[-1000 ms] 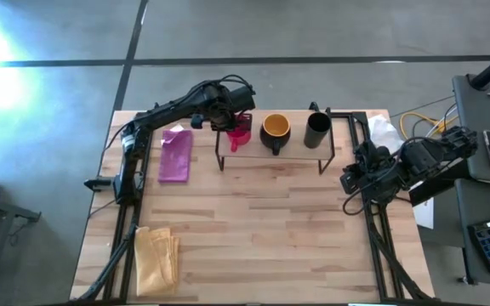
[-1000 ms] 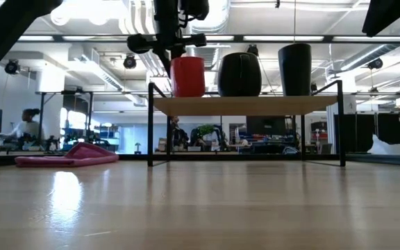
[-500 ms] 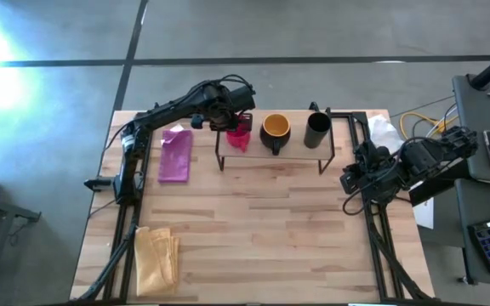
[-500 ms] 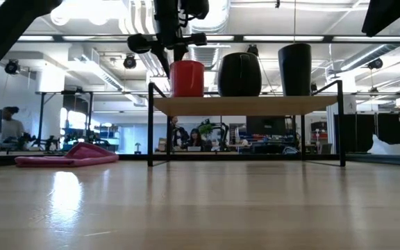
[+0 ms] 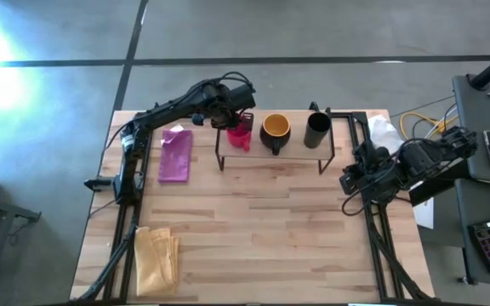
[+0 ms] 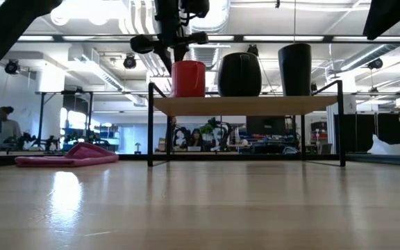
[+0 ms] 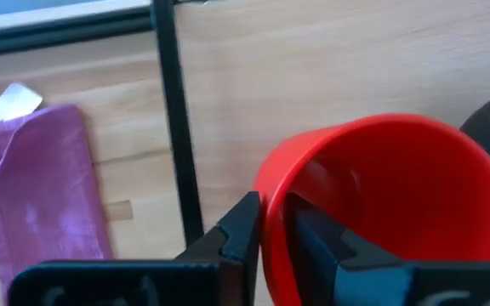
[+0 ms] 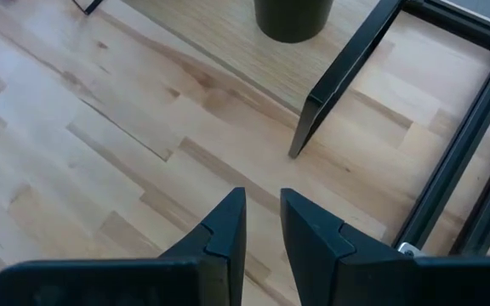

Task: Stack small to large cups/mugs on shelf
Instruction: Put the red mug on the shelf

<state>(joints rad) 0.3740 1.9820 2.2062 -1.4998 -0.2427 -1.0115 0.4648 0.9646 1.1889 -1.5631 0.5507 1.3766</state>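
- High view shows the shelf (image 5: 292, 153) standing at the table's (image 5: 253, 229) far edge, its long side facing the arms, so each cup can be lowered onto it from above.
- On the board the black cup (image 5: 317, 130) stands at the right end, the dark mug with the yellow inside (image 5: 276, 130) in the middle and the red mug (image 5: 240, 136) at the left end: a row from small to large, which is probably what the task wants.
- Over that left end, the left gripper (image 7: 276, 234) pinches the red mug's rim, one finger inside and one outside, a grip that keeps the mug upright while it is set down.
- The right gripper (image 8: 262, 223) waits over the table's right side, its fingers nearly together with nothing between them.
- A pink cloth (image 5: 175, 155) and a yellow cloth (image 5: 156, 255) lie left of the shelf, away from the work.
- Hard to make out: the red mug's handle, and whether its base rests fully on the board; the low view suggests that it does.
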